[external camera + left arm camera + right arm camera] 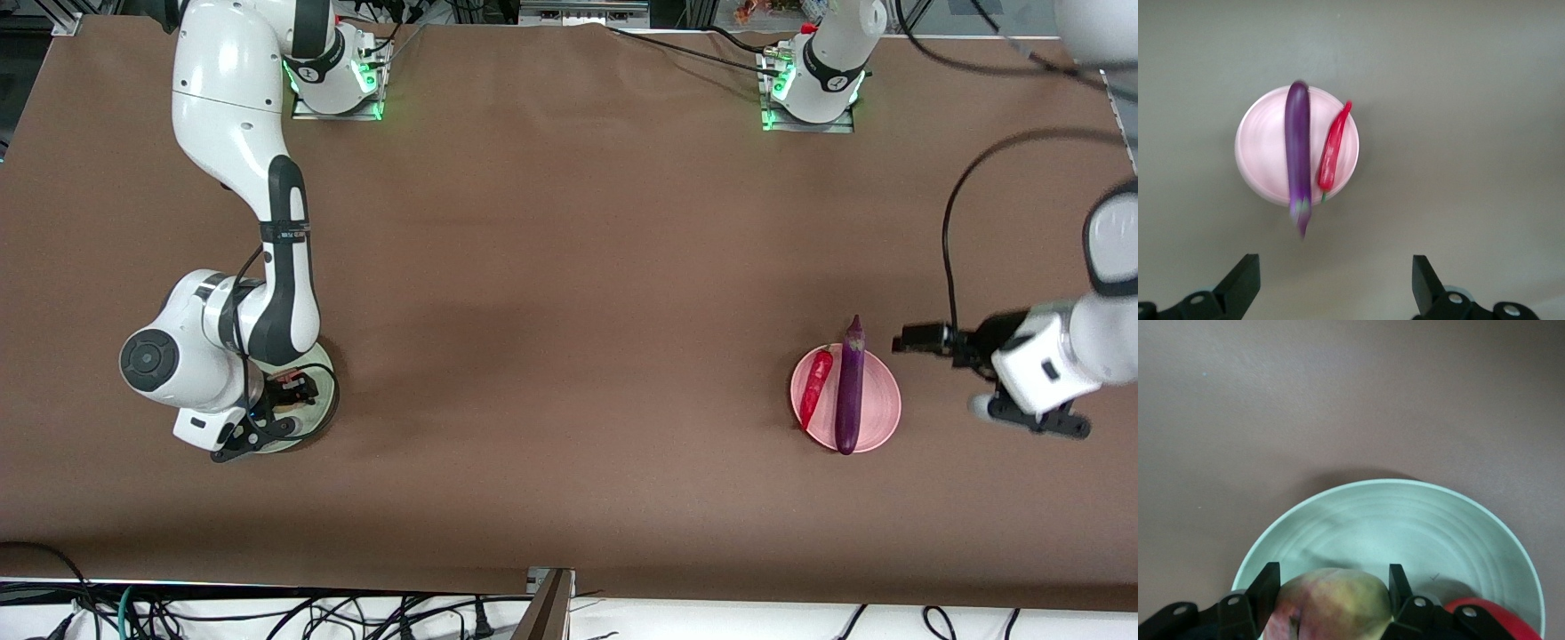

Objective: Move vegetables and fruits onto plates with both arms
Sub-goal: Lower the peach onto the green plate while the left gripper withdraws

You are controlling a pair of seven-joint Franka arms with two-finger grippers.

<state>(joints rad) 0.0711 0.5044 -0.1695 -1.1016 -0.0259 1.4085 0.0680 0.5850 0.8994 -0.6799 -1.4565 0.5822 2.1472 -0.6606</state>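
Note:
On the pale pink plate (882, 418) (1261, 157) lie the purple eggplant (850, 391) (1298, 150) and the red chili pepper (815, 388) (1332, 152), side by side. My left gripper (1036, 420) (1336, 287) hangs open and empty over bare table, beside that plate toward the left arm's end. The right gripper (256, 437) (1333, 587) is down at the pale green plate (325, 411) (1405, 527), shut on the pinkish-yellow peach (1331, 603). The red pomegranate-like fruit (1488, 619) sits in the same plate right beside the peach. In the front view the right arm partly hides both fruits.
The brown table (569, 311) stretches wide between the two plates. Both arm bases (338, 80) stand along the edge farthest from the front camera. Cables trail past the table's near edge (267, 613).

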